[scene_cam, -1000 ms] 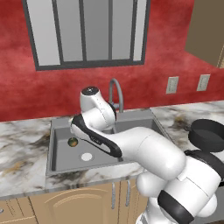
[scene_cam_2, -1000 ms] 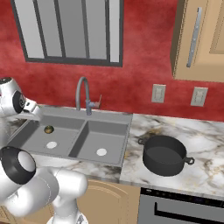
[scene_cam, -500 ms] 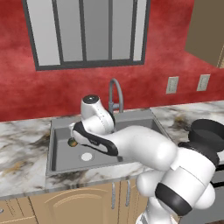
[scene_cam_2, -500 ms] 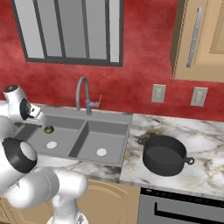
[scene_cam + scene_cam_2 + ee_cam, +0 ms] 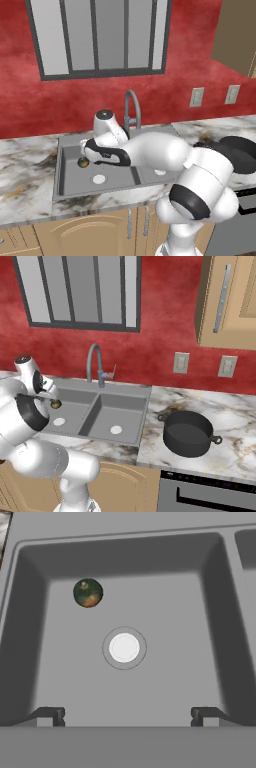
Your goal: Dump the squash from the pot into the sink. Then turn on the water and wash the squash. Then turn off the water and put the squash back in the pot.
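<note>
The squash point(image 5: 88, 592), a small dark green and orange-brown ball, lies on the floor of the sink's left basin, up and left of the white drain point(image 5: 124, 647) in the hand view. It also shows in the base views as squash point(image 5: 83, 162) and squash point(image 5: 56, 404). My gripper point(image 5: 127, 716) hangs open above this basin, looking down into it, with nothing between its fingertips point(image 5: 50, 714). The squash is apart from it. The black pot point(image 5: 188, 432) stands on the marble counter to the right of the sink point(image 5: 125, 389).
A grey gooseneck faucet point(image 5: 131, 105) rises behind the divider between the two basins. My arm arches over the right basin point(image 5: 116, 416). A stove point(image 5: 210, 491) sits at the far right, below the counter edge. A red wall with a window is behind.
The arm has swung down and toward the left basin, bringing the hand lower over it. The squash and the pot have stayed put. The gripper has stayed open.
</note>
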